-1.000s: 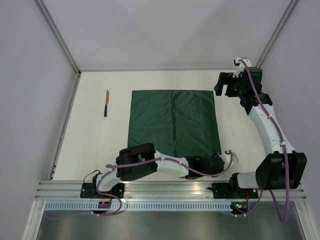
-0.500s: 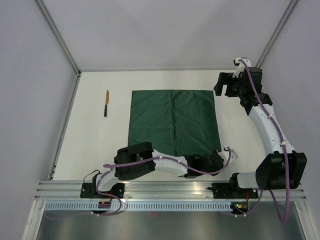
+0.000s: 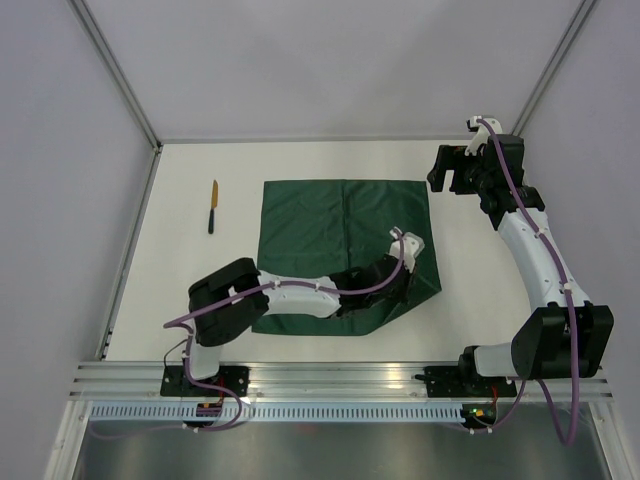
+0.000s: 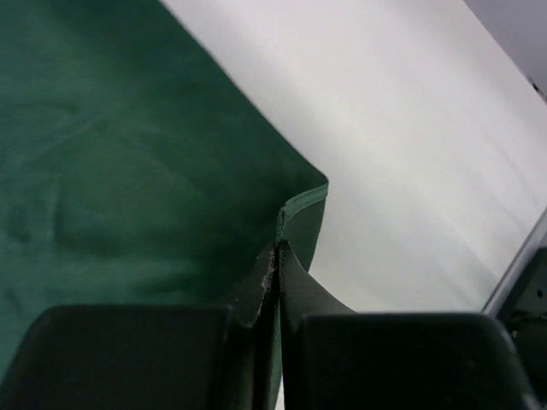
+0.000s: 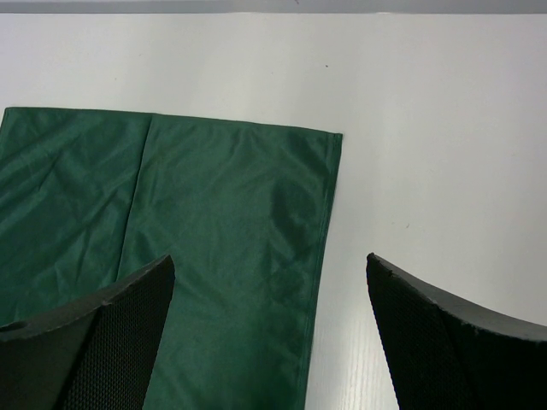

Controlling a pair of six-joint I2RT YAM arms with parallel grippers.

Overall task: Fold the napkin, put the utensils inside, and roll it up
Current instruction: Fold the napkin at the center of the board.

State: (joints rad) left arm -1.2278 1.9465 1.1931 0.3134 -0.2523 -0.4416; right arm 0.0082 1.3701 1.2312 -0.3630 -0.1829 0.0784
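The dark green napkin [image 3: 330, 225] lies spread in the middle of the white table. Its near right corner is raised off the table and bent back over the cloth. My left gripper [image 3: 398, 272] is shut on that corner; the left wrist view shows the hem pinched between the closed fingertips [image 4: 278, 246], with the napkin [image 4: 128, 145] below. My right gripper [image 3: 455, 172] hangs open above the far right corner of the napkin [image 5: 214, 231], fingers [image 5: 102, 333] wide apart and holding nothing. One of the utensils, a slim knife [image 3: 212, 207] with a dark handle, lies left of the napkin.
An aluminium rail [image 3: 340, 375] carrying both arm bases runs along the near edge. Grey walls with metal posts close in the left [image 3: 120, 70] and right [image 3: 560, 60] sides. The left forearm [image 3: 300, 297] reaches over the napkin's left edge and near part.
My left gripper closed on the napkin's near right corner, then lifted it and carried it away from the near edge over the cloth. The right arm has not moved.
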